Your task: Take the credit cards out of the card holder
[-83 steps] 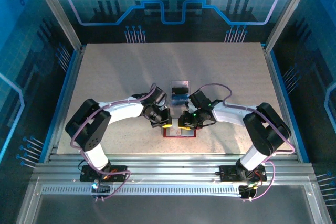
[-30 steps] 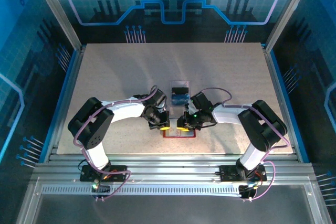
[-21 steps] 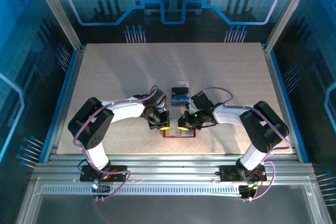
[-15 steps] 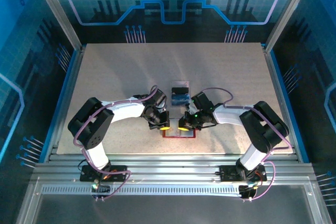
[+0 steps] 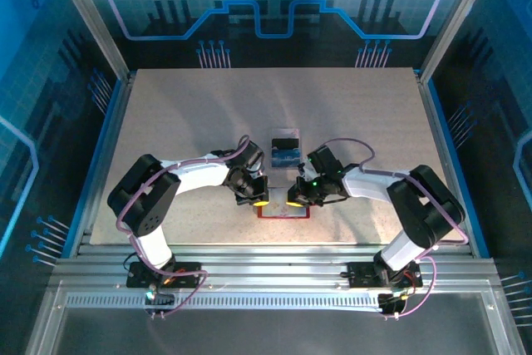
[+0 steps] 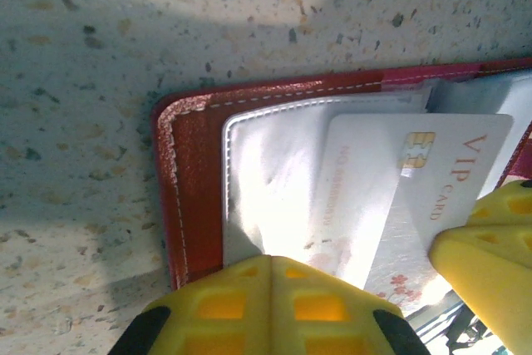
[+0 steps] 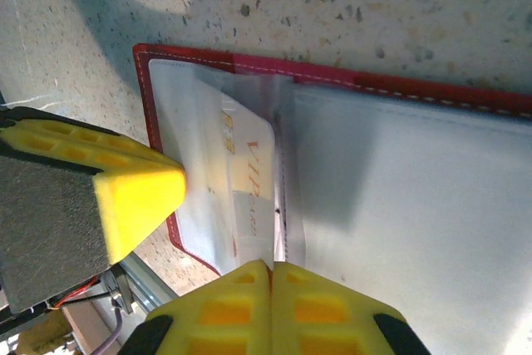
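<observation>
While card holder lies open | pale card in pocket | left gripper closed | right gripper closed

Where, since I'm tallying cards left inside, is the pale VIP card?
In the left wrist view the pale VIP card lies inside the open red card holder, right of centre, just beyond the left gripper.

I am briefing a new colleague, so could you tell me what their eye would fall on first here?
The open red card holder near the front edge of the table, with a pale card marked VIP showing among its clear pockets. Next, the yellow-tipped left hand and right hand, both shut, over it from either side.
</observation>
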You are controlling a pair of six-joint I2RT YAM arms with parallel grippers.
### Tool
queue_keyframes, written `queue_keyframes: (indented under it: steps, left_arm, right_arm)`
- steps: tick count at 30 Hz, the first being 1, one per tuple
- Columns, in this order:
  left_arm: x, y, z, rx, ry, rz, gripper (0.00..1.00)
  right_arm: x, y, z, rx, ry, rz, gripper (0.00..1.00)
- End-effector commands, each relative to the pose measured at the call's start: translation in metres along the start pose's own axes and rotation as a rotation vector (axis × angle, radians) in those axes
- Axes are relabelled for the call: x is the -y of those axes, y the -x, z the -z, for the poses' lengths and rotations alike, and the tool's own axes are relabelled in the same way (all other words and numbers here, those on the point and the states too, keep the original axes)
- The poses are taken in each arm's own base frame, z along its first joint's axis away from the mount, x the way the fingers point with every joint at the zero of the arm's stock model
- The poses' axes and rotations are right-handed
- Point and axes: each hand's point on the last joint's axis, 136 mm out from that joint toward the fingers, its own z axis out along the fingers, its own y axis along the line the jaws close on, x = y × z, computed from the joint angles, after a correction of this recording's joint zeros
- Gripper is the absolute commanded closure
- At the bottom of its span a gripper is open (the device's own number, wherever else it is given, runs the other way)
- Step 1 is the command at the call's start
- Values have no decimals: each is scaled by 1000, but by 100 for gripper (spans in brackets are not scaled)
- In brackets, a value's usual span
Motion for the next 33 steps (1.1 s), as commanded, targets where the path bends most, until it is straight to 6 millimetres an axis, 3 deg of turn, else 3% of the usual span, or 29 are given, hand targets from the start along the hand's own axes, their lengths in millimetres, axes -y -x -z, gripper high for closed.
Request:
queue_keyframes:
  steps: [1, 12, 17, 23, 28, 33]
  left_arm:
    - [-15, -7, -1, -16, 55, 6, 99]
    - [-14, -8, 0, -13, 52, 2, 98]
    - [-10, -6, 2, -8, 40, 0, 98]
    - [-9, -6, 1, -9, 31, 0, 98]
    - [-4, -5, 0, -11, 4, 2, 98]
    - [2, -4, -1, -15, -17, -1, 98]
  right_arm:
    - [19, -6, 11, 1, -84, -3, 97]
    - [29, -4, 32, 27, -209, 44, 98]
    - [24, -2, 37, 44, -205, 53, 98]
    - [12, 0, 29, 37, -129, 41, 97]
    - [-1, 1, 18, 18, -48, 22, 90]
    - [-1, -1, 13, 10, -41, 13, 87]
